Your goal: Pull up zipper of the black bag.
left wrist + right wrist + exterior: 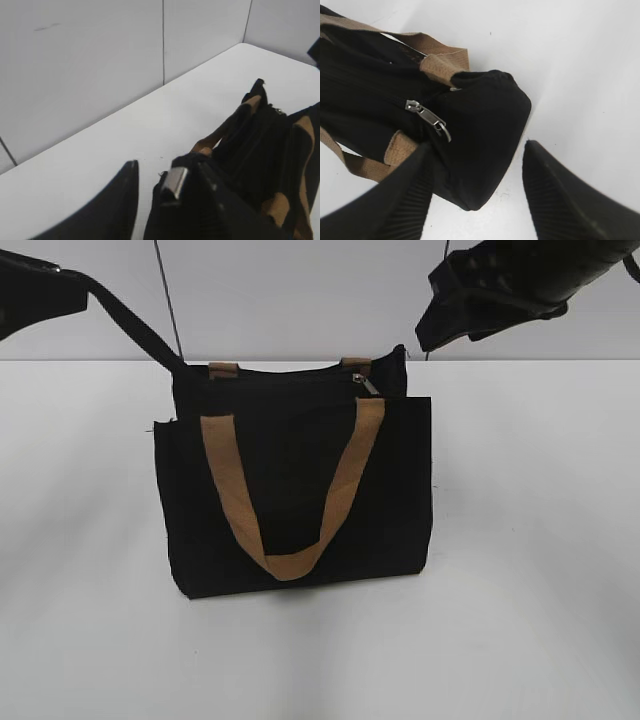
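Note:
The black bag (pixel 300 500) stands upright mid-table with a tan strap handle (pixel 340 480) hanging down its front. The zipper (pixel 368 383), a small silver slider with its pull tab, sits at the right end of the bag's top; in the right wrist view the zipper (pixel 427 117) lies on the black track near the bag's end. My right gripper (pixel 479 144) is open, raised above that end, one finger on each side of the corner. My left gripper (pixel 167 165) is open above and to the left of the bag, with a strip of table showing beside one finger.
The white table (pixel 530 540) spreads around the bag, with a white wall (pixel 300 290) behind it. A small silver metal piece (pixel 175 182) shows at the bag's left end. The right arm (pixel 500 280) hangs above the back right.

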You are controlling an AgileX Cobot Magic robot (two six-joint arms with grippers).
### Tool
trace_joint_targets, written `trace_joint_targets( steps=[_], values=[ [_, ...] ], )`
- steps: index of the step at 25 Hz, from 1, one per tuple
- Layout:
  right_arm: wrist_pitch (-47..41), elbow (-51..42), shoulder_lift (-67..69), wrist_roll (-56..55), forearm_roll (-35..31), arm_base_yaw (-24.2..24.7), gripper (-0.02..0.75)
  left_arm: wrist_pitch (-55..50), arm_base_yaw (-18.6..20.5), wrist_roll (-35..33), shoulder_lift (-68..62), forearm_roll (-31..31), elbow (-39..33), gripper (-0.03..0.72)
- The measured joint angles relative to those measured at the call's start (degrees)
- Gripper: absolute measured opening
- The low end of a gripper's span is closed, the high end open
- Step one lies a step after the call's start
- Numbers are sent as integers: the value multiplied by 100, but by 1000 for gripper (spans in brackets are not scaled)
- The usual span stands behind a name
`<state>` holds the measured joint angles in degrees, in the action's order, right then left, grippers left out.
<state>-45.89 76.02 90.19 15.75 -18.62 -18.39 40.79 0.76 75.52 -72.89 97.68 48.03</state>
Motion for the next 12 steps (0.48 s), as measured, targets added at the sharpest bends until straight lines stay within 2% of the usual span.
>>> trace_joint_targets(
  steps=[4, 10, 12],
  values=[
    [0, 0, -119, 295, 1, 0, 468, -1071, 0, 766, 0, 95, 0, 454],
    [-6, 0, -266, 408, 18, 0, 475, -1866, 0, 1337, 0, 158, 0, 503],
    [-18, 0, -304, 429, 19, 0, 475, -2491, 0, 1469, 0, 184, 0, 526]
  ],
)
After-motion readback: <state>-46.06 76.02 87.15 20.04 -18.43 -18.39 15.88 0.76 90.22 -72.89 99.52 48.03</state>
